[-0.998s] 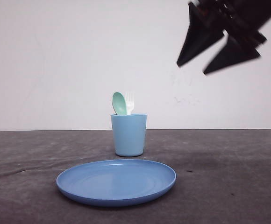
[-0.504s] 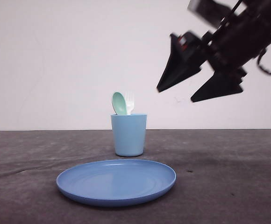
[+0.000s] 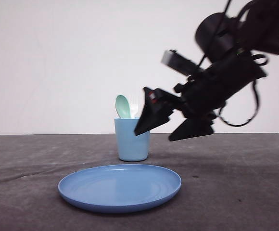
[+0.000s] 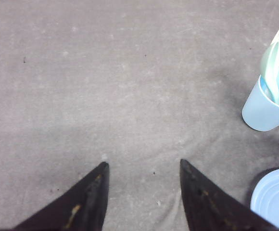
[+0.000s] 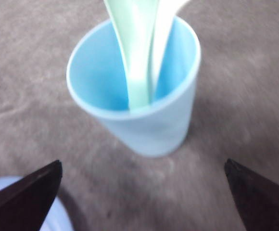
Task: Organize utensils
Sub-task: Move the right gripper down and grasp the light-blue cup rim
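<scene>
No readable text, labels or numbers anywhere.

Plain white wall (image 3: 57, 62) at back, grey cloth-covered table (image 3: 235, 192) w/ faint wrinkles, even light.

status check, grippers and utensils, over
Right gripper open, beside cup. Left gripper open over bare table. Spoon and fork upright in cup. Nothing blocking.
</scene>
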Controlling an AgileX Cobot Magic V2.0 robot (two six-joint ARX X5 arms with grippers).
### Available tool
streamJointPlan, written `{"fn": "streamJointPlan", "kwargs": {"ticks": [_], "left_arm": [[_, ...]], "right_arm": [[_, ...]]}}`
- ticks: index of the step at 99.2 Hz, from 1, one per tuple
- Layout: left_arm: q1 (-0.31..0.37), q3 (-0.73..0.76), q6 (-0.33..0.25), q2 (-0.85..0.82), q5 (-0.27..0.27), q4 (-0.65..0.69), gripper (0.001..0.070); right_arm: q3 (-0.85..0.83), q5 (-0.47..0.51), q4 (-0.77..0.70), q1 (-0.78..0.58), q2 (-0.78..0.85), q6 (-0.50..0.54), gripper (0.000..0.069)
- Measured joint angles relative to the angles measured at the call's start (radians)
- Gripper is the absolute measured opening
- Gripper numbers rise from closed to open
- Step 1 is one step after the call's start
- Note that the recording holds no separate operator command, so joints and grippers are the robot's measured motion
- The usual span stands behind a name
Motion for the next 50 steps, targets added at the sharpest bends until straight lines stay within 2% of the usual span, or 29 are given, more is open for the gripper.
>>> {"fn": "streamJointPlan", "kwargs": {"ticks": [29, 50], "left_arm": [[0.000, 0.000, 0.000, 0.000, 0.000, 0.000, 0.0276], [0.000, 0.000, 0.000, 0.000, 0.000, 0.000, 0.0276]], "right_arm": [[0.183, 0.030, -0.006, 0.036, 0.121, -0.014, 0.0682], [0.282, 0.047, -0.067, 0.052, 0.208, -0.015, 0.0682]]}}
